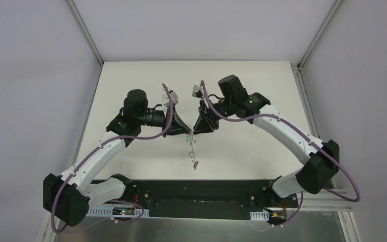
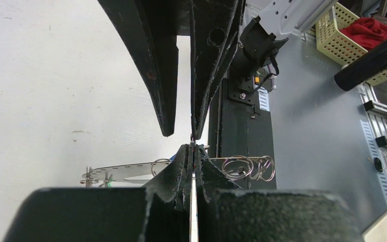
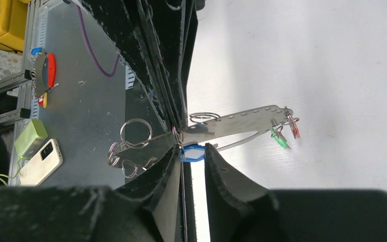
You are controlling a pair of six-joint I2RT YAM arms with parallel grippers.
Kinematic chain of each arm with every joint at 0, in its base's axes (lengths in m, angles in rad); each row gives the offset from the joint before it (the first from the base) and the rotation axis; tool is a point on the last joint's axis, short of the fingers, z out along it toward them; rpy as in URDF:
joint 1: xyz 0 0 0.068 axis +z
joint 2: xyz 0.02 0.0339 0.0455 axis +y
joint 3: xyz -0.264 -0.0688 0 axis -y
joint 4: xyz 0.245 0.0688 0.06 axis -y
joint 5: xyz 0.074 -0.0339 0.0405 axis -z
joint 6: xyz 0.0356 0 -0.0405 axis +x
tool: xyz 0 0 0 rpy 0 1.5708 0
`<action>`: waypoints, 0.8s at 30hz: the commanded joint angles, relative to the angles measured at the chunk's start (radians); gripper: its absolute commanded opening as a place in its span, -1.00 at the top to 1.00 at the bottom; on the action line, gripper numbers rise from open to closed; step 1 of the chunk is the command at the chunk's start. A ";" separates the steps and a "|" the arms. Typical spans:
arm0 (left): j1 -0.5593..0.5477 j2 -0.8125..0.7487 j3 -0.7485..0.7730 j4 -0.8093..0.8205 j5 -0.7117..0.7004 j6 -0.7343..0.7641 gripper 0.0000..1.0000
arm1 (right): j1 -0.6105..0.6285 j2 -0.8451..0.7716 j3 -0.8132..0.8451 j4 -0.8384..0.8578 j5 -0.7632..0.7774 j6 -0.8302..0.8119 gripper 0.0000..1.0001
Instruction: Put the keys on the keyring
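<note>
Task thing: the keyring, a grey-silver flat metal band with small holes along its edge, lies across the middle of the right wrist view. In the top view it hangs at centre frame below the meeting arms.
Keys: the blue-tagged key is at the band's middle. The green-tagged key and red-tagged key are at its right end.
Extras: silver wire rings hang at the band's left end.
Tool, left: the left gripper is clamped on the keyring.
Tool, right: the right gripper is narrowly parted with the blue tag in the gap. Whether it pinches the tag cannot be told.
Container: a pale yellow lattice basket, upper right of the left wrist view, holds a red cloth.
</note>
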 commanded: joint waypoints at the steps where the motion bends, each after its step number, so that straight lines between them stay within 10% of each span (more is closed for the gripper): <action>1: 0.007 -0.020 0.014 0.086 0.051 -0.048 1.00 | -0.017 -0.060 -0.020 0.047 -0.031 -0.005 0.44; 24: 0.016 -0.024 0.010 0.189 0.074 -0.140 1.00 | -0.019 -0.045 -0.041 0.072 -0.093 0.016 1.00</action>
